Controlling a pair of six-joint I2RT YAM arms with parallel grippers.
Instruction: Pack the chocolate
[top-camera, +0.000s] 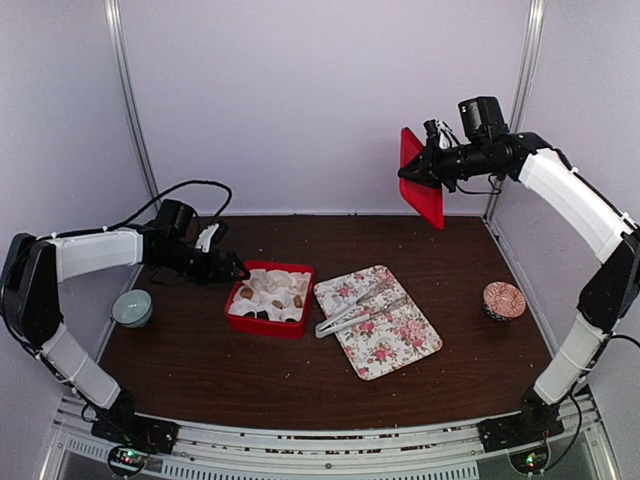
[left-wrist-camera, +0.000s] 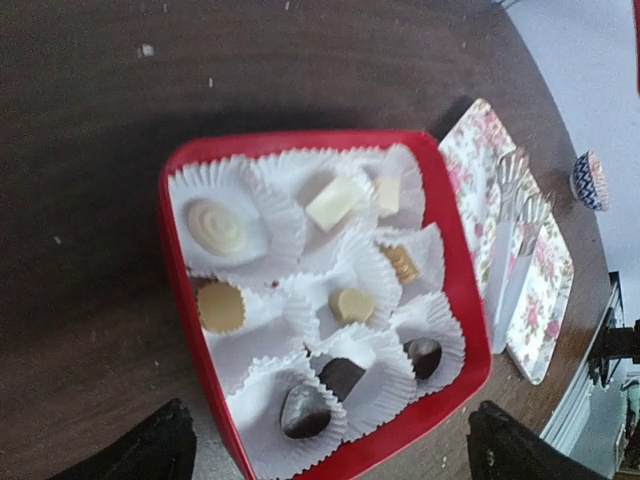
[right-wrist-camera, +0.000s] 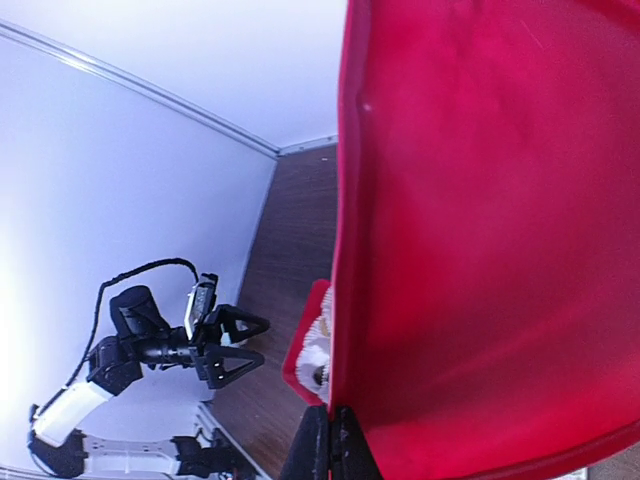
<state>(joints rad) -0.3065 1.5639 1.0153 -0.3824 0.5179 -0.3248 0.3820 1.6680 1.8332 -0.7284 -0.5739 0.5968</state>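
Observation:
The chocolate (left-wrist-camera: 351, 305) lies in white paper cups inside a red box (top-camera: 266, 327), some pieces dark, some tan, some pale. My left gripper (top-camera: 238, 270) hovers just left of the box, open and holding nothing. In the left wrist view the box's rim (left-wrist-camera: 176, 262) sits between its spread fingers (left-wrist-camera: 150, 450). My right gripper (top-camera: 410, 172) is raised at the back right, shut on the edge of a red lid (top-camera: 422, 190) that it holds upright in the air. The lid (right-wrist-camera: 480, 230) fills the right wrist view above the pinched gripper (right-wrist-camera: 330, 440).
A rose-printed tray (top-camera: 400, 345) lies right of the box with silver tongs (top-camera: 350, 312) across it. A pale bowl (top-camera: 132, 307) stands at the left edge. A patterned bowl (top-camera: 503, 300) stands at the right. White walls enclose the table.

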